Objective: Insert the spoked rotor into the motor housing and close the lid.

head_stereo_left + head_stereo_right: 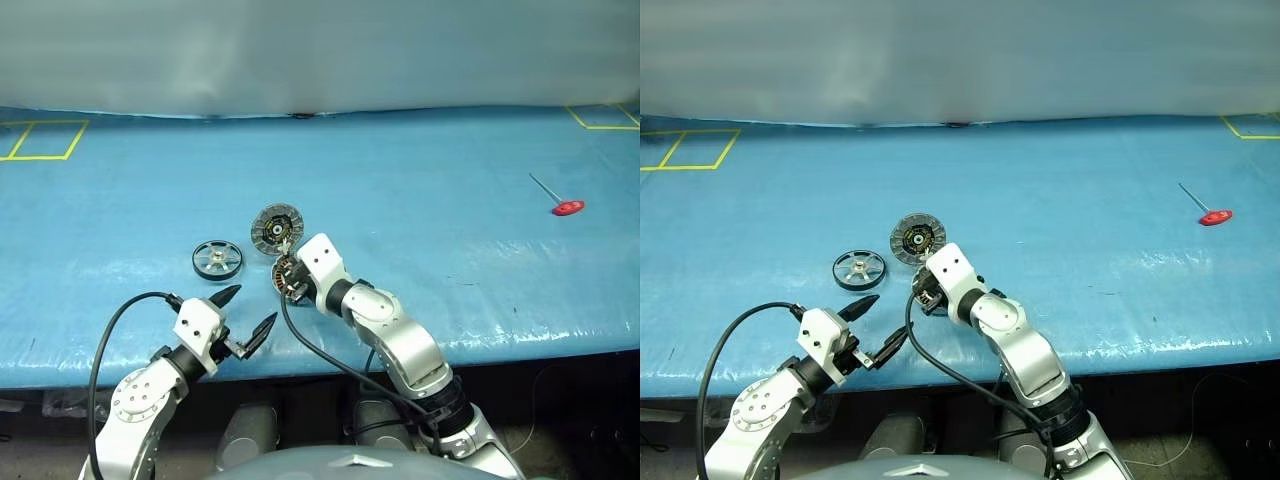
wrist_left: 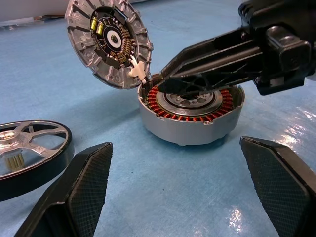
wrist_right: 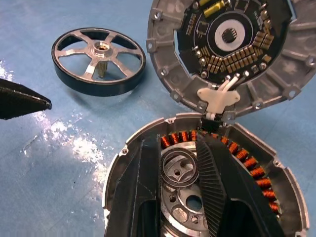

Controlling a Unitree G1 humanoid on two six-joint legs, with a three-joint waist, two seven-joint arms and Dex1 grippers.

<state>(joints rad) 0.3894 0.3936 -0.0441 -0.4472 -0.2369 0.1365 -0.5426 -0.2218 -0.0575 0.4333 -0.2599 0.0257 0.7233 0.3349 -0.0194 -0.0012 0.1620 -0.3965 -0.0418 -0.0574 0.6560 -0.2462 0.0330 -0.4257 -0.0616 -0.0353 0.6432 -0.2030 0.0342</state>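
A blue-covered table (image 1: 420,270) with yellow tape marks at its far corners carries the spoked rotor (image 1: 217,260) left of centre, the motor housing (image 2: 190,116) beside it, and a red-handled tool (image 1: 564,203) at right.

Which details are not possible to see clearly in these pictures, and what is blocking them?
- Right wrist view: the right gripper covers much of the motor housing hub; its near rim is cut off by the picture edge.
- Head views: the housing is mostly hidden behind the right hand.
- Left wrist view: the spoked rotor is cut off by the picture edge.
- Lid: outer face turned away in every view.
- Red-handled tool: too small to identify.
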